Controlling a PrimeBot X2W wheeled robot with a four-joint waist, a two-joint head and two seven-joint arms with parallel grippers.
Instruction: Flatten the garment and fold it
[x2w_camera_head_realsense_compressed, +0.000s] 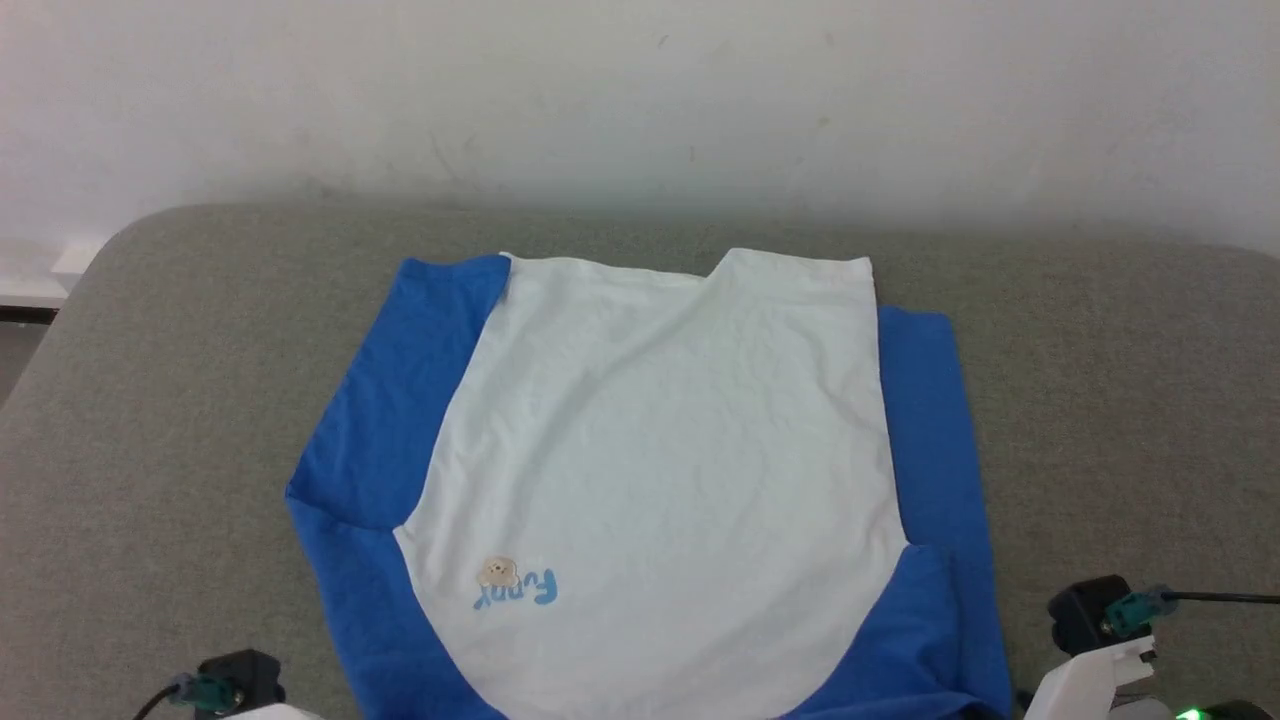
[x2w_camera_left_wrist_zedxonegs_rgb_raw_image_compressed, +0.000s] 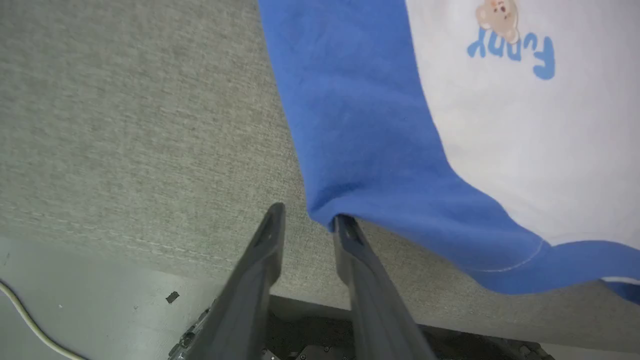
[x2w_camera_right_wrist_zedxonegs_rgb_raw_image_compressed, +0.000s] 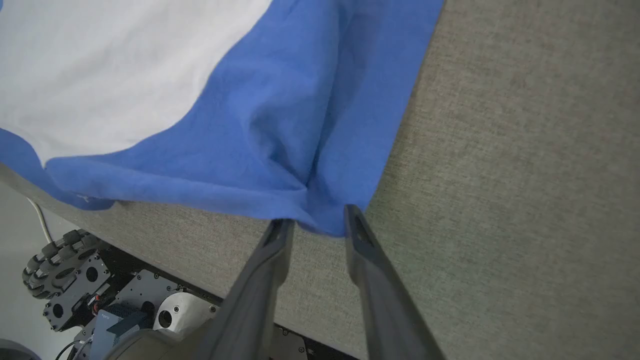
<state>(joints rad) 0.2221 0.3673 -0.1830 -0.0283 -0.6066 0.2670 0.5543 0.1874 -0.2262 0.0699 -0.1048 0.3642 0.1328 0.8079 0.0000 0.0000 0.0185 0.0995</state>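
Garment (x2w_camera_head_realsense_compressed: 660, 450) lies spread lengthwise up the frame, its two lower blue corners just at the tips of left gripper (x2w_camera_left_wrist_zedxonegs_rgb_raw_image_compressed: 310, 214) and right gripper (x2w_camera_right_wrist_zedxonegs_rgb_raw_image_compressed: 318, 216), both parted, gripping nothing.

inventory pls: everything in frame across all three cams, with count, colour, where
T-shirt: 1, white body with royal-blue sleeves, spread on the table, collar end at the near edge
chest print: 1, tan bear with blue lettering, on the white body, robot's left side
table top: 1, grey fabric, under the T-shirt
wall: 1, white, behind the table
floor: 1, pale grey, below the near table edge
cable: 1, white, lying on the floor
wheeled base: 1, black rollers, below the near table edge
left end effector: 1, dark fingers, open, at the near left blue corner
right end effector: 1, dark fingers, open, at the near right blue corner
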